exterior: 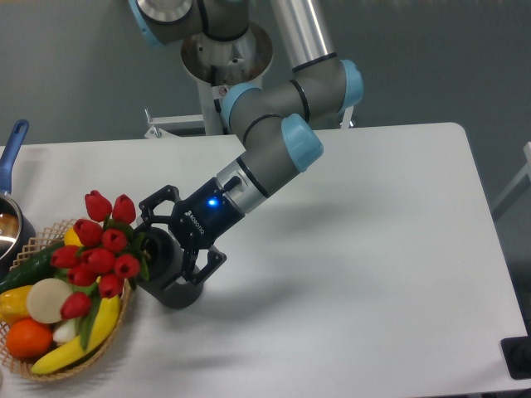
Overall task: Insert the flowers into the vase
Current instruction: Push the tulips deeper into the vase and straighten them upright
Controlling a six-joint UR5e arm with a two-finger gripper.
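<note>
The flowers (pixel 100 249), a bunch of red tulips on green stems, lean out to the left over the fruit basket. Their stems run into the mouth of the vase (pixel 172 290). The vase is a short dark grey cylinder on the table, and it looks tipped toward the left. My gripper (pixel 182 236) is directly over and around the top of the vase, coming in from the upper right. Its fingers are spread open, one above the vase mouth and one on its right side. Nothing is pinched between them. The gripper hides part of the vase rim.
A woven basket (pixel 106 342) with banana, orange, cucumber and other produce sits at the front left, touching the flower heads. A metal pot with a blue handle (pixel 12 149) stands at the left edge. The arm's base column rises behind the table.
</note>
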